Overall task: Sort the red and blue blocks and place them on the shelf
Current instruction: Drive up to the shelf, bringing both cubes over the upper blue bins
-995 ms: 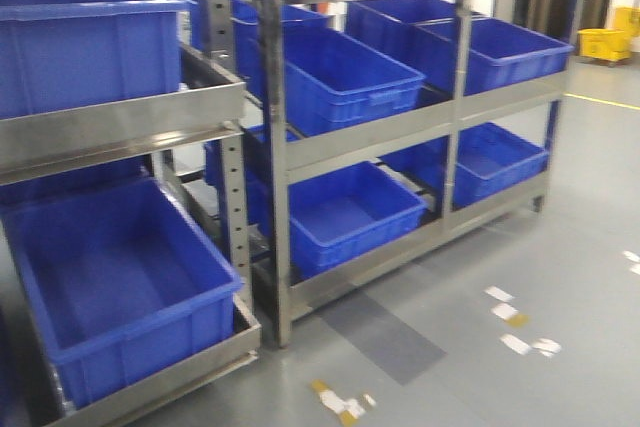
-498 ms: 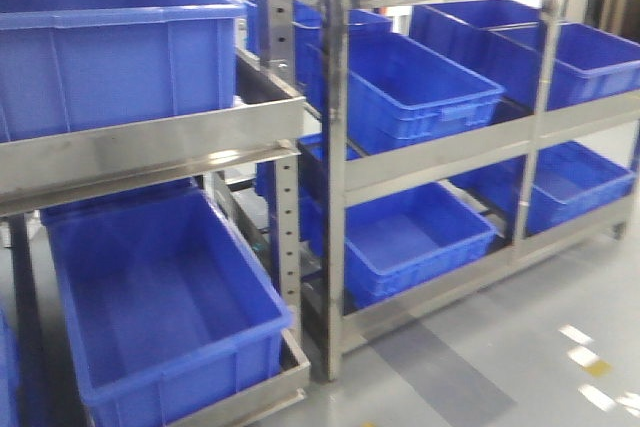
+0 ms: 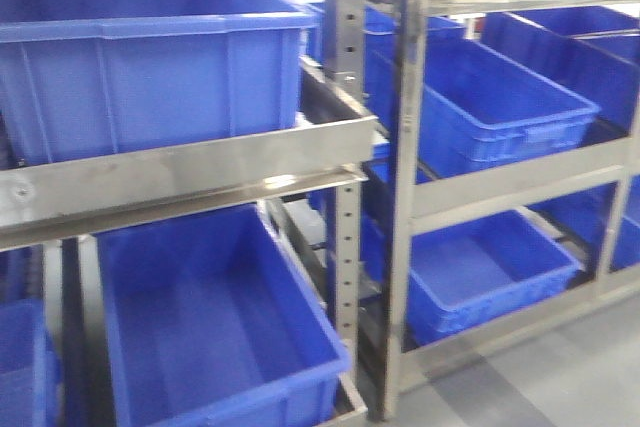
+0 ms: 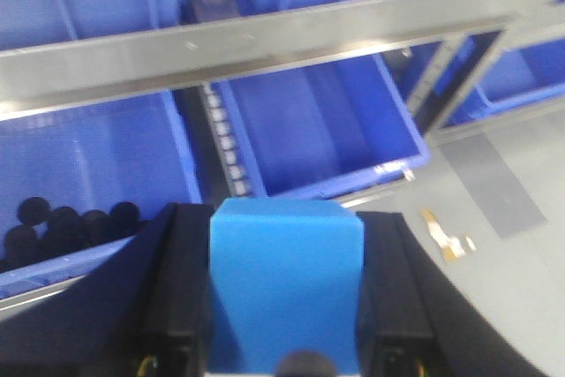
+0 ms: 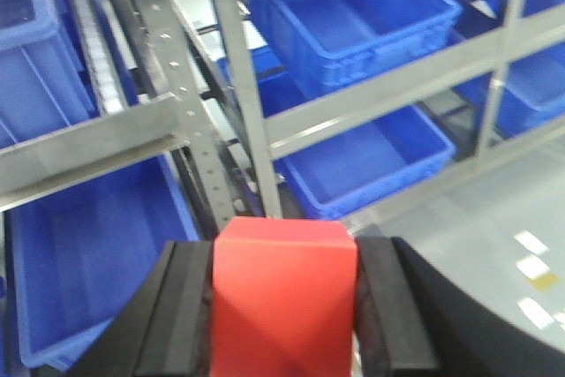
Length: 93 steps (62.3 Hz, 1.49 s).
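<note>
My left claw [image 4: 285, 306] was closed on the blue block [image 4: 284, 262], which sat between its fingers at bottom centre. My right claw [image 5: 284, 315] likewise clamped the red block [image 5: 284, 280], with the shelf [image 5: 79, 152] higher in frame.

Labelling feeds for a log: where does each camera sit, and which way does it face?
Front view: stands before the shelf, facing its blue bins; no robot parts show.
Left wrist: behind the left gripper, which clamps the blue block, looking down at the shelf.
Right wrist: behind the right gripper, which clamps the red block.
All three share the shelf.
</note>
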Tool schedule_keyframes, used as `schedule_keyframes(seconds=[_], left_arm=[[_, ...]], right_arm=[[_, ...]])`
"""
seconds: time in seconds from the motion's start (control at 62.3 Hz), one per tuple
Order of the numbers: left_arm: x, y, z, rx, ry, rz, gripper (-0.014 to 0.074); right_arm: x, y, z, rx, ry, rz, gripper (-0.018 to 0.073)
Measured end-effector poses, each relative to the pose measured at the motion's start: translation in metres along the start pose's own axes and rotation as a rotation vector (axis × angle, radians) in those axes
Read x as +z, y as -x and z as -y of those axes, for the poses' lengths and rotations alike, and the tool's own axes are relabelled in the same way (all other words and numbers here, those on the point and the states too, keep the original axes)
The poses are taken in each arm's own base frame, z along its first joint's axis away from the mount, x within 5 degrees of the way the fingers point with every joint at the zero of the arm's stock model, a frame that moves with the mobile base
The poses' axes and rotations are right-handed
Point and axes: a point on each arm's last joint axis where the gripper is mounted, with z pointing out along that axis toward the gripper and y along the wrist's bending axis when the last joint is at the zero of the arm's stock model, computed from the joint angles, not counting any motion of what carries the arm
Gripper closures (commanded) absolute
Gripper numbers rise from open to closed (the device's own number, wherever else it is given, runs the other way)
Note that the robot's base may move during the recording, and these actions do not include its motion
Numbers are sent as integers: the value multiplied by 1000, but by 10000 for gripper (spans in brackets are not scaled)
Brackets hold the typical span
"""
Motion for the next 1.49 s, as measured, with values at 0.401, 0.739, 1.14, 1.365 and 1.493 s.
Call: schedule_keyframes(seconds=[0.401,0.739,1.14,1.365,1.493], left_arm=[[0,0,0,0,0,0,472],[0,0,0,0,0,0,472],[0,0,0,0,0,0,472],[0,0,0,0,0,0,472],[0,0,0,0,0,0,472]], right_arm=[[0,0,0,0,0,0,510],[0,0,0,0,0,0,510],[0,0,0,0,0,0,510],[0,0,0,0,0,0,510],[0,0,0,0,0,0,510]])
